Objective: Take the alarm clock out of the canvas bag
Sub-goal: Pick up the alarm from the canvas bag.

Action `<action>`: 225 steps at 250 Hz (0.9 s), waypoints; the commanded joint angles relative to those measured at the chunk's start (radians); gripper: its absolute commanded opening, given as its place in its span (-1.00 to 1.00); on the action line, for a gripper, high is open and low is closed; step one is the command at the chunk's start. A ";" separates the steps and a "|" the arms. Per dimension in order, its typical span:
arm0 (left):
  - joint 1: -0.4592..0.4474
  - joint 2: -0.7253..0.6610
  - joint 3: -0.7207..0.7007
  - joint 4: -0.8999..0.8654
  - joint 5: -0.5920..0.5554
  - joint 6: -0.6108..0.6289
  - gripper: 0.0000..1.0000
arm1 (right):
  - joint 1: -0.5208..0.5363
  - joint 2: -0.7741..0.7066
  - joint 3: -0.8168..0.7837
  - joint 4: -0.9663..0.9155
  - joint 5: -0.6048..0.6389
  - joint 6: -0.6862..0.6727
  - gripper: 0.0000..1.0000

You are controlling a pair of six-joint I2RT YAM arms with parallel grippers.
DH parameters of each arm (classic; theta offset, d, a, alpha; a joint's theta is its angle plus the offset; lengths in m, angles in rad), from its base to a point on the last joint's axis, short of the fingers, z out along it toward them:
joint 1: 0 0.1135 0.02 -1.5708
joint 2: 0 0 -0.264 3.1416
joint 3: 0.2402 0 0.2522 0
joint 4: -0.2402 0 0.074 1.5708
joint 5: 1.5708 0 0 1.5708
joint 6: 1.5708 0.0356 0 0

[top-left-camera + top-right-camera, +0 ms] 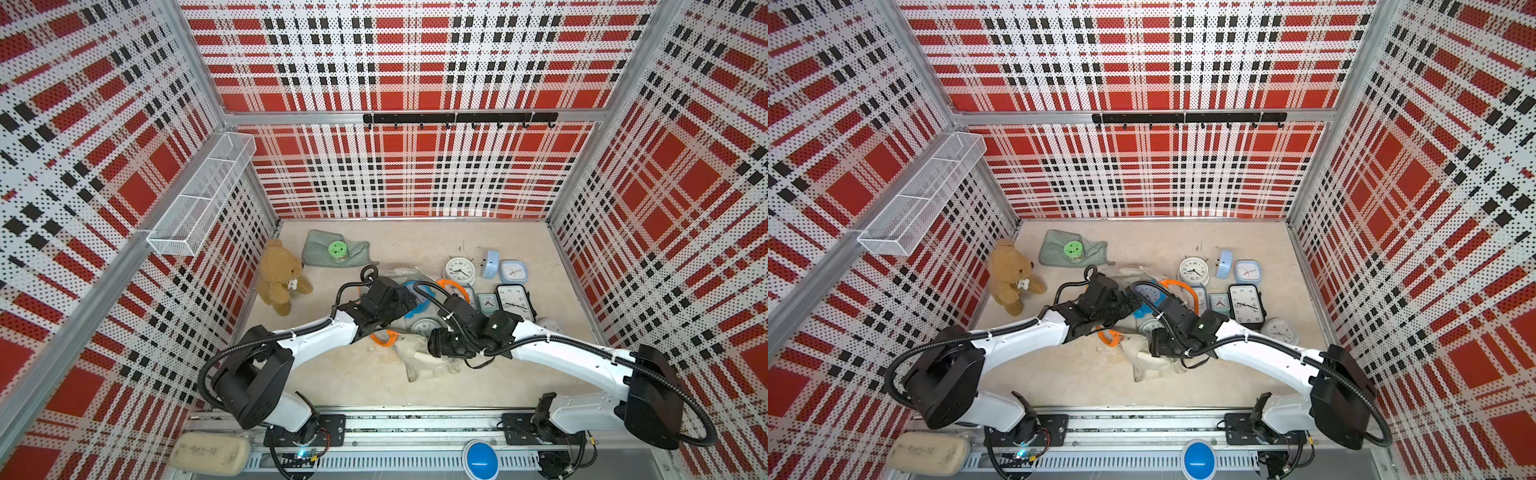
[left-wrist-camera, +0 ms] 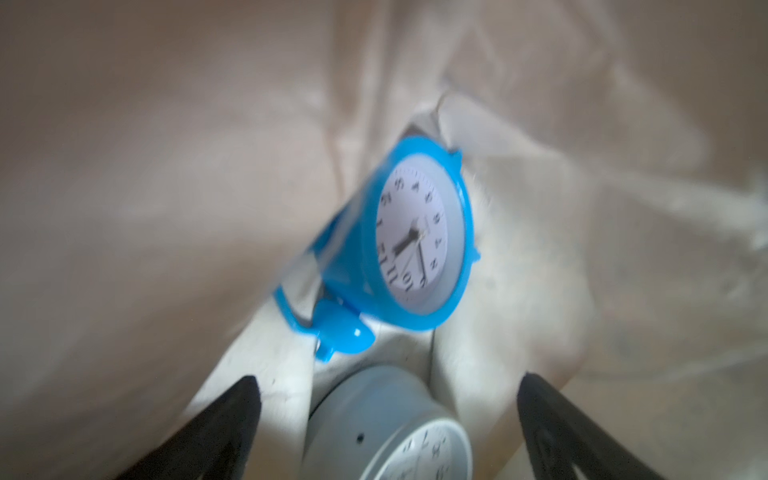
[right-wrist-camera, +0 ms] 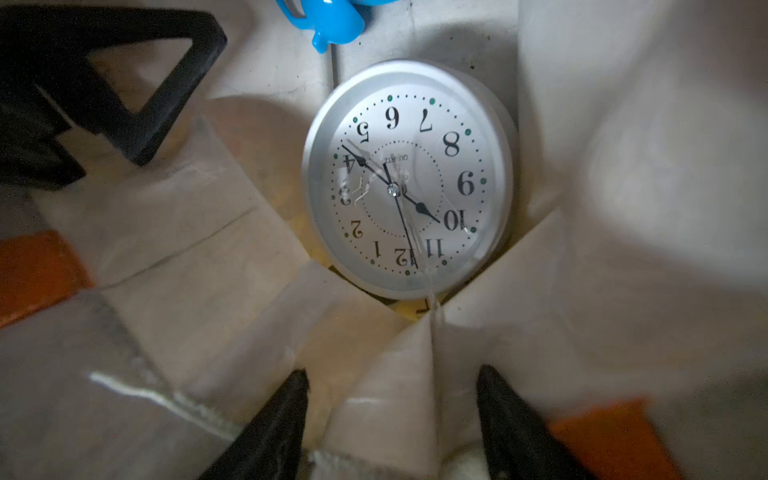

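Note:
The canvas bag [image 1: 419,357], cream with orange handles [image 1: 384,338], lies crumpled mid-table with its mouth spread. Inside it a blue twin-bell alarm clock [image 2: 419,237] stands on edge, and a round silver clock [image 3: 409,178] lies face up just nearer. My left gripper [image 2: 386,399] is open wide inside the bag, the silver clock's rim between its fingers [image 2: 232,415] without touching them and the blue clock beyond. My right gripper [image 3: 392,399] stands open at the bag's edge, a loose canvas fold [image 3: 399,374] between its fingertips. In both top views the arms cover most of the bag.
Several other clocks stand on the table right of the bag, among them a white round one [image 1: 460,270] and a black rectangular one [image 1: 515,301]. A teddy bear [image 1: 282,276] sits at the left, and a grey-green cloth [image 1: 320,249] carries a green-lidded jar [image 1: 337,251].

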 commanded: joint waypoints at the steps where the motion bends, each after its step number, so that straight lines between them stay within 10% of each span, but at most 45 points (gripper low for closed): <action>1: 0.040 0.066 -0.012 0.144 0.026 0.023 0.97 | 0.012 0.044 -0.054 -0.068 -0.050 0.016 0.33; 117: 0.037 0.246 0.020 0.261 0.040 0.018 0.94 | 0.018 0.058 -0.055 -0.052 -0.051 0.009 0.30; 225: 0.054 0.310 0.013 0.575 0.077 -0.035 0.38 | 0.020 0.061 -0.060 -0.046 -0.062 -0.005 0.30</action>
